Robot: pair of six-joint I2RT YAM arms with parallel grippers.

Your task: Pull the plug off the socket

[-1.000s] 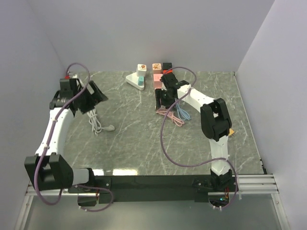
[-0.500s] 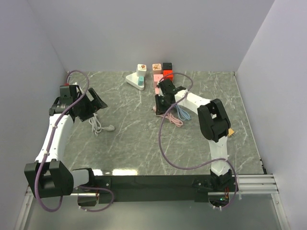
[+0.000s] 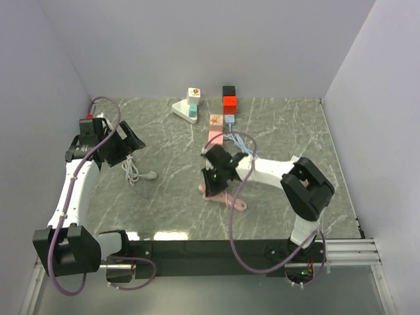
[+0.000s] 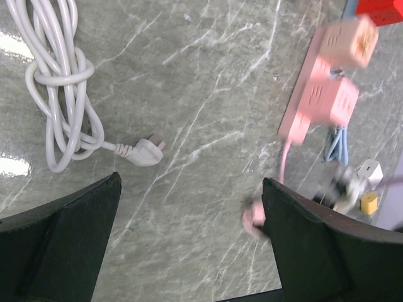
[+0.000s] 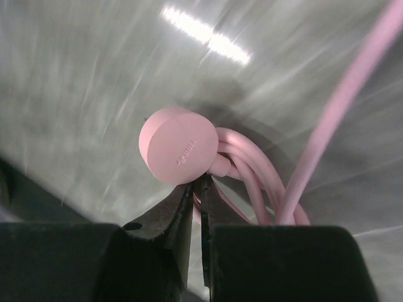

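Note:
A pink socket strip (image 3: 214,138) (image 4: 318,104) lies at mid table with a peach cube plug (image 3: 215,120) (image 4: 354,39) standing in its far end. Its pink cable (image 3: 223,197) (image 5: 264,182) trails toward me in loops and ends in a round pink plug (image 5: 179,145) (image 4: 252,220). My right gripper (image 3: 212,178) (image 5: 201,182) is shut, its tips pinched at the cable just behind that round plug. My left gripper (image 3: 125,141) (image 4: 191,182) hangs open over bare table at the left, holding nothing.
A coiled white cable (image 3: 131,167) (image 4: 56,82) with a white plug (image 4: 148,151) lies under the left arm. A red and black block (image 3: 228,100), a white base with cubes (image 3: 187,108) and a blue cable (image 3: 239,141) sit at the back. Walls enclose three sides.
My right gripper has shut and pulled toward the near edge, dragging the pink cable. The pink strip slid nearer, away from the red block. The left arm barely shifted.

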